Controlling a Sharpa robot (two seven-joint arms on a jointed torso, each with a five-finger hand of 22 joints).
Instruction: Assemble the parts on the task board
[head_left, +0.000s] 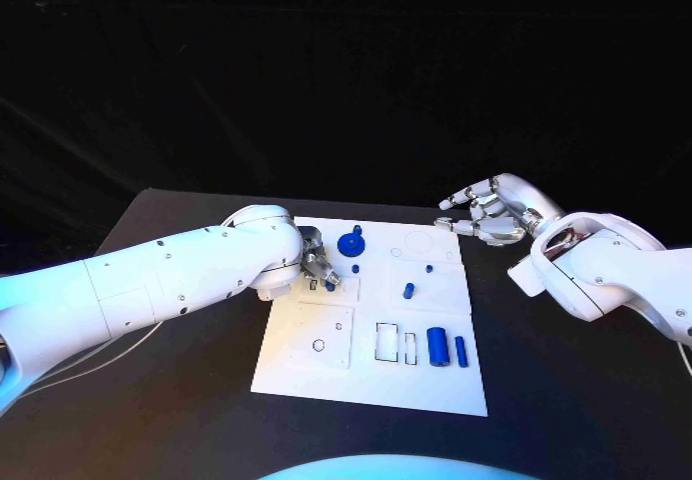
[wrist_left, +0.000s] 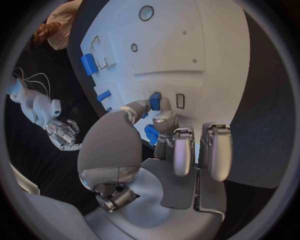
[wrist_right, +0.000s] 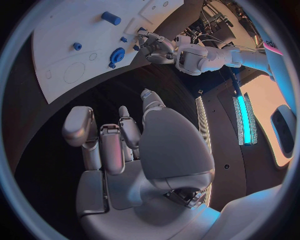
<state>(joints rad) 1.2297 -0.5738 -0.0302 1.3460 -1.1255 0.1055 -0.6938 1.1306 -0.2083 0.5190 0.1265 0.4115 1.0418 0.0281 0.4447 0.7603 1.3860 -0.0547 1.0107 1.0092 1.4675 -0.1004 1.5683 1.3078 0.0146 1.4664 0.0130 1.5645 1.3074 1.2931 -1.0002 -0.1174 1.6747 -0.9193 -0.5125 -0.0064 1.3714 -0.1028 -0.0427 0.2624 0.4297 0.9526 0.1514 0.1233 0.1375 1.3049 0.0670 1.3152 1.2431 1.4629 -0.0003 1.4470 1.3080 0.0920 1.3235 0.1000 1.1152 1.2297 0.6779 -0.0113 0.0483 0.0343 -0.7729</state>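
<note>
- Worktop (head_left: 173, 420): black, carrying the white task board (head_left: 310, 365) at frame centre.
- Left hand (head_left: 320, 268): at the board's upper left, fingers (wrist_left: 164, 121) pinching a small blue part (wrist_left: 155, 100) over its slot.
- Right hand (head_left: 490, 212): off the board's upper right edge, fingers apart, grasping nothing.

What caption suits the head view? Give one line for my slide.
Left hand pinches a small blue part on the white task board; right hand hovers open beside it.
</note>
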